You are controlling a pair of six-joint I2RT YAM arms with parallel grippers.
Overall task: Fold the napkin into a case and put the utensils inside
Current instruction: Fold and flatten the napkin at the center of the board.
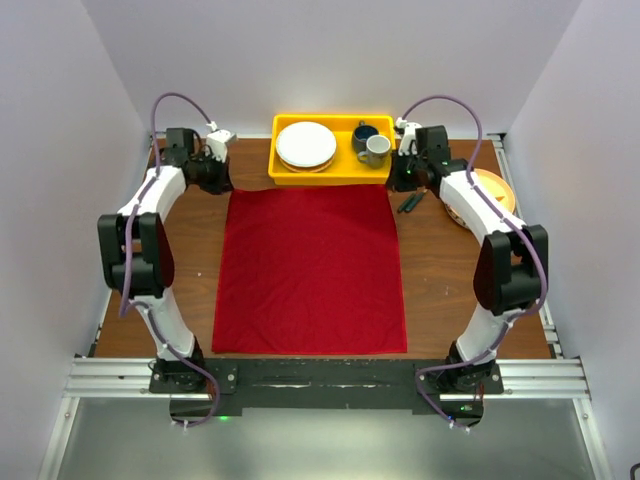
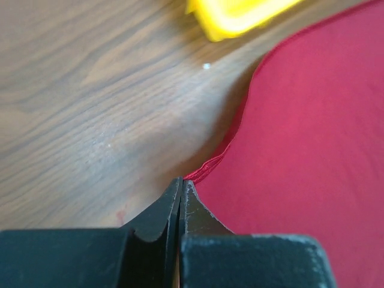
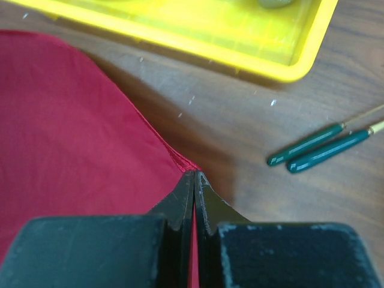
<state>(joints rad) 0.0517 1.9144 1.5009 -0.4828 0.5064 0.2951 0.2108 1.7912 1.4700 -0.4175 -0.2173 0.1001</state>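
The red napkin [image 1: 310, 270] is spread out over the wooden table, its far edge lifted next to the yellow tray. My left gripper [image 1: 228, 188] is at the napkin's far left corner. In the left wrist view the left gripper [image 2: 181, 182] is shut, and the napkin's [image 2: 312, 120] hem runs into its tips. My right gripper [image 1: 397, 186] is at the far right corner. In the right wrist view the right gripper [image 3: 194, 174] is shut, with the red cloth [image 3: 66, 120] showing between its jaws. Two utensils [image 3: 312, 147] with dark green handles lie on the wood right of that corner, and the utensils [image 1: 410, 202] also show from above.
A yellow tray [image 1: 330, 178] at the back holds white plates [image 1: 306, 146] and two mugs [image 1: 370, 143]. The tray's corner [image 2: 234, 15] sits just beyond the left gripper, and the tray's rim [image 3: 198, 36] just beyond the right. An orange plate [image 1: 492, 192] sits under the right arm.
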